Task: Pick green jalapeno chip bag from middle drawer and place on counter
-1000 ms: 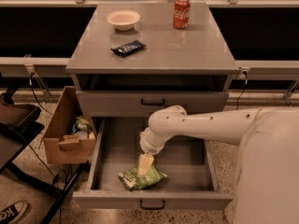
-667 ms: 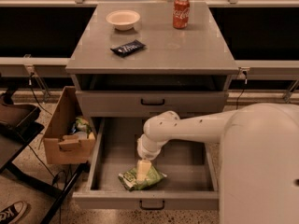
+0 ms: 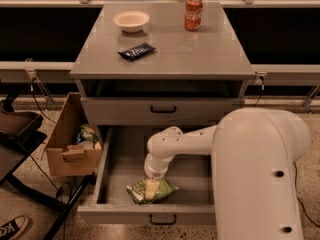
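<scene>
The green jalapeno chip bag (image 3: 167,188) lies crumpled on the floor of the open middle drawer (image 3: 150,215), near its front edge. My gripper (image 3: 150,188) points straight down into the drawer and sits on the middle of the bag, touching or just above it. My white arm (image 3: 185,141) reaches in from the right, and its large body (image 3: 260,174) hides the drawer's right part. The grey counter (image 3: 200,54) is the cabinet's top, above the shut upper drawer (image 3: 162,110).
On the counter are a white bowl (image 3: 131,20), a red soda can (image 3: 193,13) and a dark-blue wrapper (image 3: 136,51). A cardboard box (image 3: 67,144) with items stands left of the drawer. A black stand (image 3: 20,134) and a shoe (image 3: 12,227) are at far left.
My arm has swung left and lowered, so the gripper has come down from above the bag onto its middle. The bag has not moved.
</scene>
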